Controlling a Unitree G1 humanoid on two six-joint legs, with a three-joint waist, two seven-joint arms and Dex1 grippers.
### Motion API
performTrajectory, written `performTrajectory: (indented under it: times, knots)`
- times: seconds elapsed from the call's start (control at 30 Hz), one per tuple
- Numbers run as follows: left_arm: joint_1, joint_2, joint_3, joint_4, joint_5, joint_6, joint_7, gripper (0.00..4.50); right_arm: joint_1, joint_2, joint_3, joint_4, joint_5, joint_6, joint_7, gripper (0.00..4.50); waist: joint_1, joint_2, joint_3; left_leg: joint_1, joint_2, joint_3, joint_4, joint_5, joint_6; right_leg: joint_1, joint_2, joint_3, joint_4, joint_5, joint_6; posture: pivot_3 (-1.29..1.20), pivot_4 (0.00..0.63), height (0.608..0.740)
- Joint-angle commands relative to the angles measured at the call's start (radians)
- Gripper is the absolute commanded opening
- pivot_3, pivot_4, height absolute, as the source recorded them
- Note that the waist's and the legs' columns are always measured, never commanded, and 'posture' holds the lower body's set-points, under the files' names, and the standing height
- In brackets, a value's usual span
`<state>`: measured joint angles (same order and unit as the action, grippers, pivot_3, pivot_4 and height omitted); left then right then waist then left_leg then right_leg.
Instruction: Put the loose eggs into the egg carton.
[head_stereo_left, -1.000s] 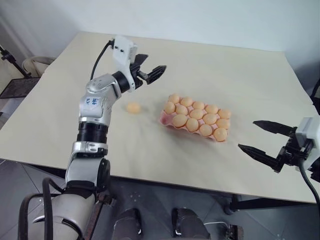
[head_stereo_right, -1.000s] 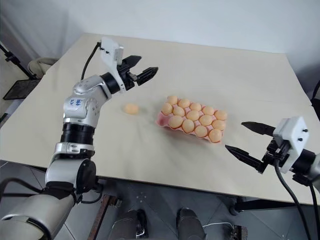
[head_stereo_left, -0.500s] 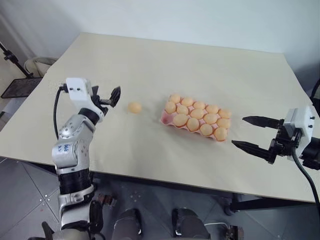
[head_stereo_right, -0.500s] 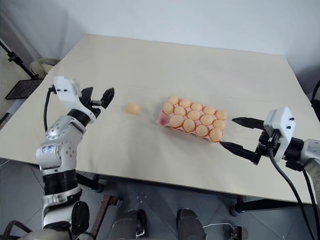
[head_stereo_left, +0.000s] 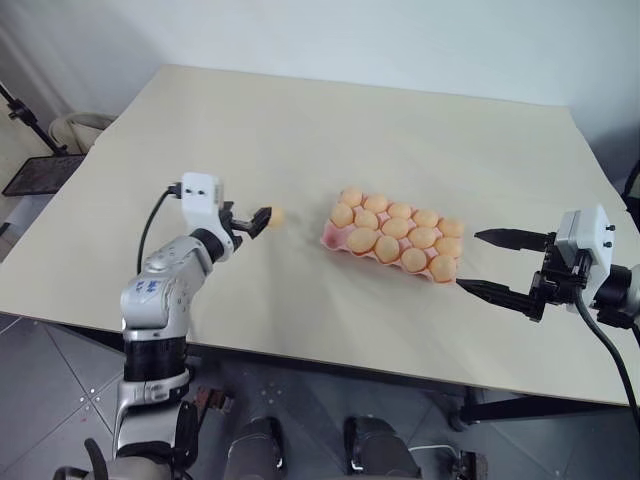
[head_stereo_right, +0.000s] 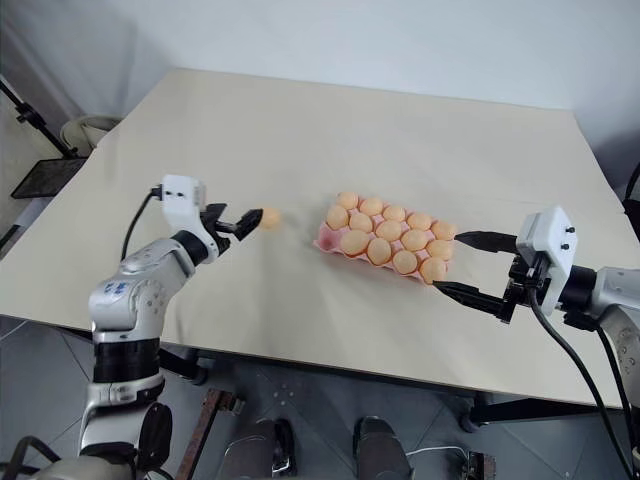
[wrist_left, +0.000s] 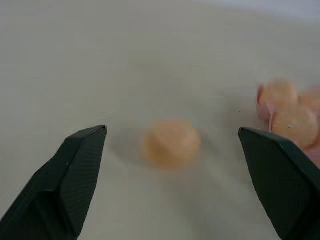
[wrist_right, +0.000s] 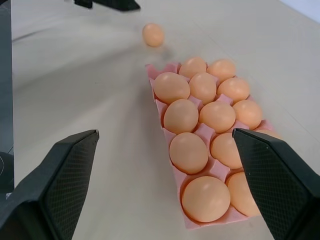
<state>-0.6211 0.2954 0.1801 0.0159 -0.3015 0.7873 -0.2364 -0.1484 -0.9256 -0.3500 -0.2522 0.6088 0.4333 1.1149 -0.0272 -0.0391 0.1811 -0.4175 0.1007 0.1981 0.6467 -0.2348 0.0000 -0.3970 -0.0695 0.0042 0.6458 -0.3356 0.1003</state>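
One loose egg (head_stereo_right: 270, 217) lies on the desk (head_stereo_left: 400, 120) just left of the carton (head_stereo_left: 394, 236), which sits near the desk's middle with eggs in nearly all its cups. My left fingers (wrist_left: 82, 165) stand spread wide, low by the egg on the side away from the carton, holding nothing. My right fingers (wrist_right: 70, 170) are also spread and empty, just right of the carton.

A lab-like test space: bare beige table (head_stereo_left: 420, 110), plain white wall (head_stereo_left: 400, 40), tiled floor (head_stereo_left: 40, 350).
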Motion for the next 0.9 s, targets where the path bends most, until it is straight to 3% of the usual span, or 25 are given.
performTrajectory:
  times: [0.03, 0.57, 0.9]
  knots:
    - [-0.083, 0.024, -0.04, 0.063, 0.024, -0.032, -0.032, 4.49, -0.003, -0.01, -0.017, -0.021, 0.008, -0.008, 0.001, 4.5, 0.0, 0.0, 0.0, 0.0, 0.0, 0.0, 0.0, 0.0, 0.0, 0.0, 0.0, 0.0, 0.0, 0.0, 0.0, 0.0, 0.15, 0.74]
    - [-0.197, 0.047, -0.102, 0.121, 0.053, 0.13, -0.028, 4.49, 0.098, -0.011, -0.091, -0.084, 0.025, 0.007, -0.021, 4.5, 0.0, 0.0, 0.0, -0.002, 0.0, 0.001, 0.0, 0.0, -0.001, -0.001, -0.001, -0.001, -0.003, 0.0, 0.0, 0.0, 0.15, 0.74]
    - [-0.358, 0.058, -0.157, 0.454, 0.13, 0.05, -0.067, 4.49, 0.102, -0.008, -0.089, -0.081, 0.02, 0.003, -0.026, 4.5, 0.0, 0.0, 0.0, -0.003, -0.002, 0.001, 0.0, 0.0, 0.0, -0.001, -0.004, -0.001, -0.004, 0.0, 0.001, 0.0, 0.15, 0.74]
